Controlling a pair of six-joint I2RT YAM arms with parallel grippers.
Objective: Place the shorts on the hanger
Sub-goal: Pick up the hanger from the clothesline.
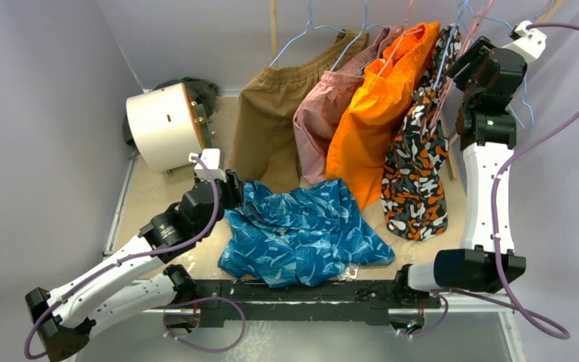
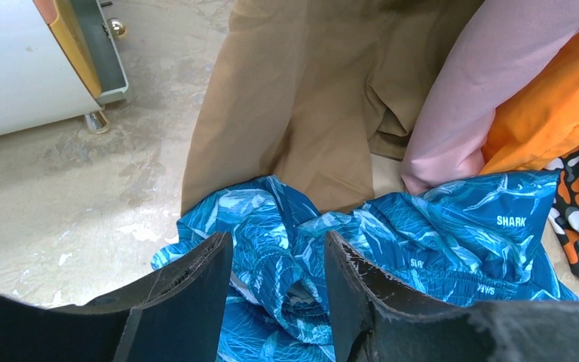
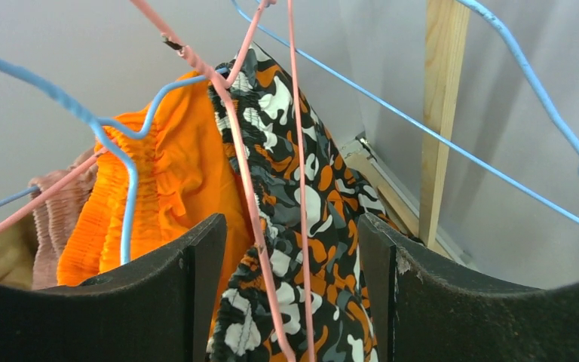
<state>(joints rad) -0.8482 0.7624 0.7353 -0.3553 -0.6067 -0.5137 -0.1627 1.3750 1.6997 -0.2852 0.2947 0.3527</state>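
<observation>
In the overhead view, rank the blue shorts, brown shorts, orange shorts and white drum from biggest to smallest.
1. Blue shorts, spread on the table, nearest the camera.
2. Brown shorts and orange shorts: too alike to rank; the brown pair is partly hidden by a pink pair.
3. White drum.

Beige table carries crumpled blue shorts and white drum.
</observation>
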